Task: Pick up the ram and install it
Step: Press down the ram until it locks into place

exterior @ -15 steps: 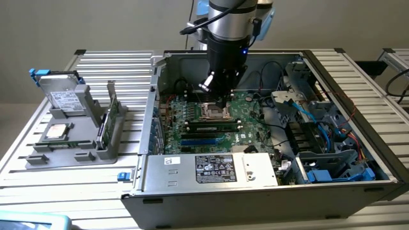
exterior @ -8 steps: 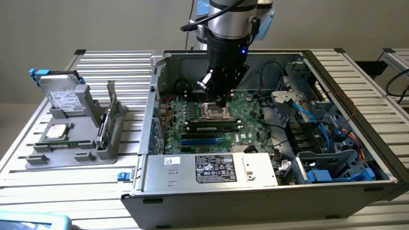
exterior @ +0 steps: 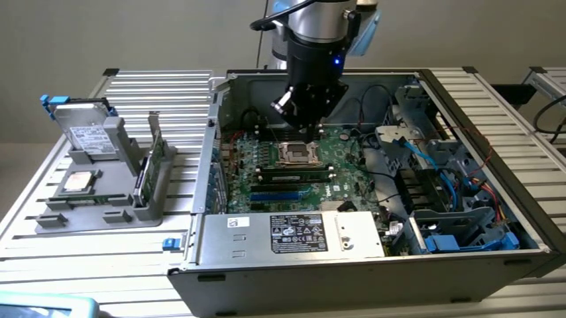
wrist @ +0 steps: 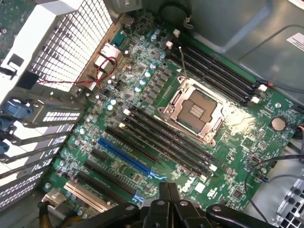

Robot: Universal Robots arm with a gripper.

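The hand (exterior: 301, 122) hovers closed and empty over the motherboard (exterior: 301, 165) inside the open computer case (exterior: 354, 265), at upper centre of the exterior view. One ram (exterior: 295, 177) sits seated in a slot just below the CPU socket (exterior: 298, 154), mid-frame.

A plain beige wall (exterior: 106, 33) is standing behind the ribbed aluminium counter (exterior: 159, 83), with soft even light falling across its slats and another similar counter (exterior: 548, 79) sitting beside it.
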